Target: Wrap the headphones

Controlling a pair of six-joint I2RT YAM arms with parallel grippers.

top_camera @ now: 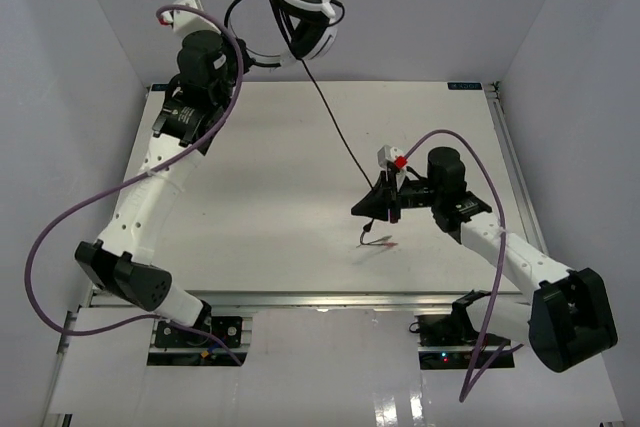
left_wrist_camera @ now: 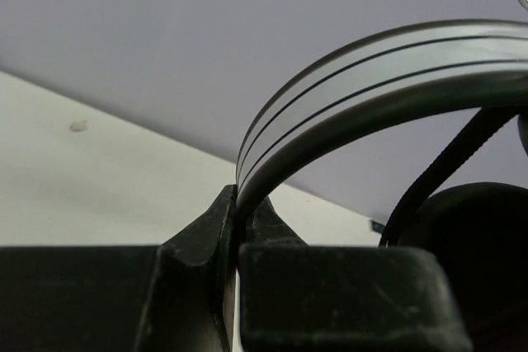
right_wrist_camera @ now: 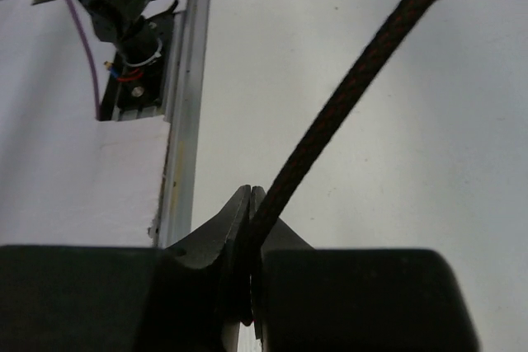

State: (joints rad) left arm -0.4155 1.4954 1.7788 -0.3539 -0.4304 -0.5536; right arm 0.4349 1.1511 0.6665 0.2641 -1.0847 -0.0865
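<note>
The white-and-black headphones point(top_camera: 305, 7) hang in the air above the table's far edge. My left gripper point(top_camera: 240, 55) is shut on the black headband point(left_wrist_camera: 363, 80), which arches up to the right in the left wrist view. A black ear pad point(left_wrist_camera: 478, 253) shows at the lower right there. The thin black cable point(top_camera: 335, 122) runs taut from the ear cups down to my right gripper point(top_camera: 378, 205), which is shut on it; the braided cable point(right_wrist_camera: 355, 88) leaves the jaws up to the right. The cable's end with small coloured plugs point(top_camera: 378, 241) dangles below onto the table.
The white table point(top_camera: 260, 207) has a metal rail along its near edge point(right_wrist_camera: 183, 96). Purple arm cables point(top_camera: 70, 217) loop at the left and right. White walls enclose the back and sides.
</note>
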